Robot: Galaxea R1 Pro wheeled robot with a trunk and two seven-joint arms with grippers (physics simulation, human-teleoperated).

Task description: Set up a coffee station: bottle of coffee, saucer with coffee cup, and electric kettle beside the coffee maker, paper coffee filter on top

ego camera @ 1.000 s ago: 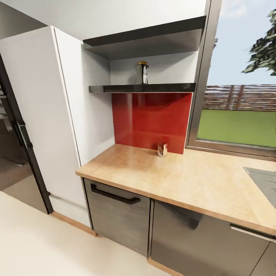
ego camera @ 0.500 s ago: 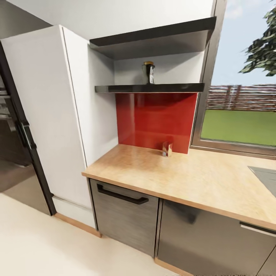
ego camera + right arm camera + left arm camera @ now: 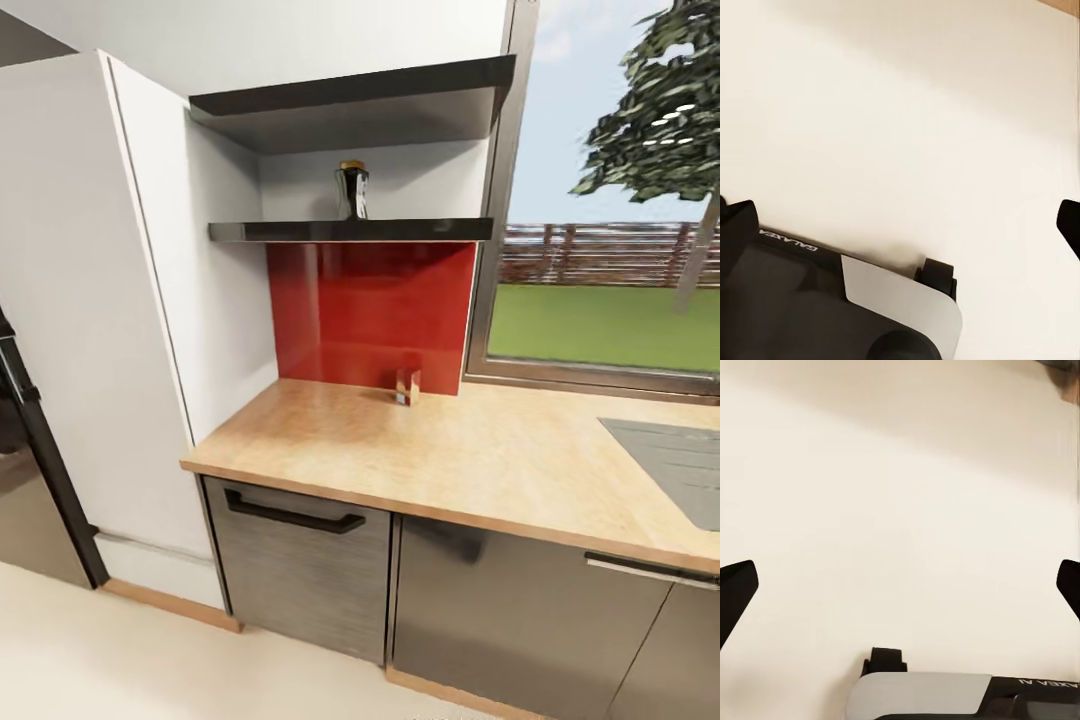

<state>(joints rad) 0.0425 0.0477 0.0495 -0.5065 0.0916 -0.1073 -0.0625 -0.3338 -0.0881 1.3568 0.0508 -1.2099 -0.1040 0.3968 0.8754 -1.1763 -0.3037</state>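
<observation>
The bottle of coffee [image 3: 351,190], dark with a tan lid, stands upright on the lower board of the kitchen shelf [image 3: 300,232], above a red backsplash. Below it runs the light wood kitchen countertop [image 3: 470,455]. The coffee maker, paper coffee filter, saucer, coffee cup and electric kettle are out of view. In the left wrist view my left gripper [image 3: 900,589] is open over cream floor, with its dark fingertips [image 3: 735,592] at the picture's edges. My right gripper [image 3: 900,225] is likewise open over the floor, nothing between its fingers.
A small tan, glassy object [image 3: 407,386] sits on the counter against the backsplash. A steel sink [image 3: 670,460] lies at the right below a window [image 3: 600,290]. A tall white cabinet [image 3: 100,300] stands at the left, a drawer with a black handle [image 3: 295,512] under the counter.
The whole head view has shifted: the shelf and counter now sit further left in the picture, with more window showing. Nothing in the scene itself has moved.
</observation>
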